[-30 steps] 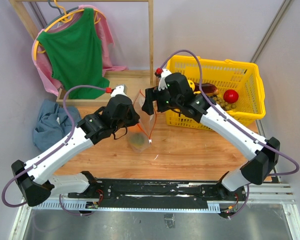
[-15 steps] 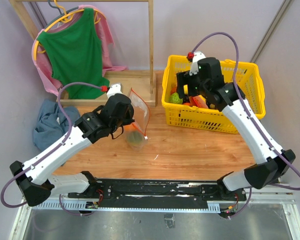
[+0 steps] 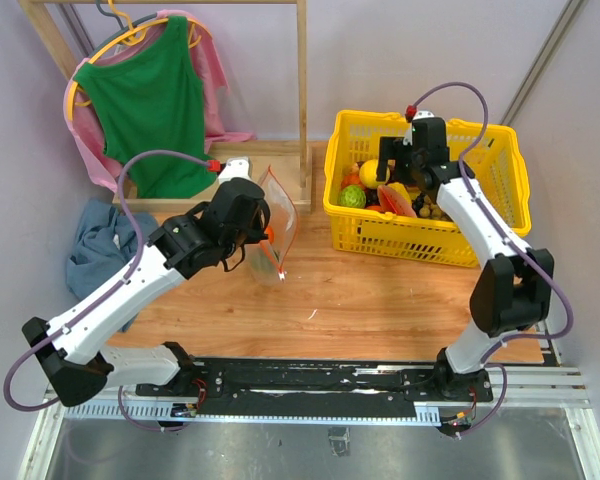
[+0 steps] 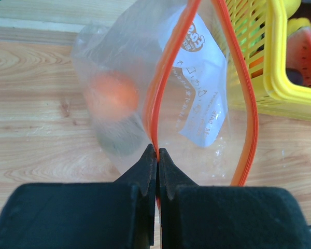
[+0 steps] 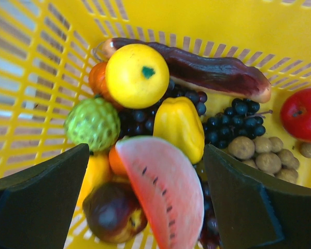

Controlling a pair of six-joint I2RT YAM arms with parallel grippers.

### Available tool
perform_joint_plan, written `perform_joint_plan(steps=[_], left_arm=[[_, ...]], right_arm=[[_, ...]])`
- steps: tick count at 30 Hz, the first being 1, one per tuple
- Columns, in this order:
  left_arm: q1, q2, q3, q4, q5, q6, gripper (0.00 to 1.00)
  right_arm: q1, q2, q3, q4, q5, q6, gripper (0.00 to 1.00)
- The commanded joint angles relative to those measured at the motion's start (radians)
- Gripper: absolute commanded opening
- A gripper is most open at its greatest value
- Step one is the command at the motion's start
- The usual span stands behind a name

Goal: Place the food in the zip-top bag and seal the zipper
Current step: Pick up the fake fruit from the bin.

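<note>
One orange fruit [image 4: 111, 96] and one greenish item are bagged beyond the left pincer [image 4: 157, 151], clamped on the zipper [image 4: 150, 119]; the right pincer [image 5: 146, 155] is held wide above remaining food [image 5: 137, 75].

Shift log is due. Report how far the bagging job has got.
Done: one orange fruit and one greenish item sit inside the zip-top bag. In hand: the left gripper, jaws shut on the zipper, holds the mouth open; the right gripper hangs open over the watermelon slice in the yellow basket. Left: the basket's pile of food must go in, then the zipper needs sealing.
</note>
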Motion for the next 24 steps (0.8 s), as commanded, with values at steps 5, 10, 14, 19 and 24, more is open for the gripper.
perform_joint_plan(steps=[5,10,14,19,24], left_arm=[[0.004,0.011,-0.01,0.046,0.012,0.037,0.0],[0.004,0.011,-0.024,0.059,0.016,0.034,0.0],[0.004,0.011,-0.036,0.069,0.024,0.031,0.0],[0.004,0.017,-0.046,0.078,0.041,0.029,0.0],[0.004,0.017,-0.056,0.088,0.044,0.026,0.0]], right_arm=[[-0.016,0.157,-0.052,0.34,-0.012,0.085,0.99],[-0.015,0.248,-0.031,0.397,0.001,0.102,0.99],[-0.016,0.303,-0.033,0.458,-0.004,0.11,0.99],[-0.017,0.342,-0.021,0.498,-0.04,0.081,0.96],[-0.024,0.307,-0.067,0.533,-0.083,0.057,0.77]])
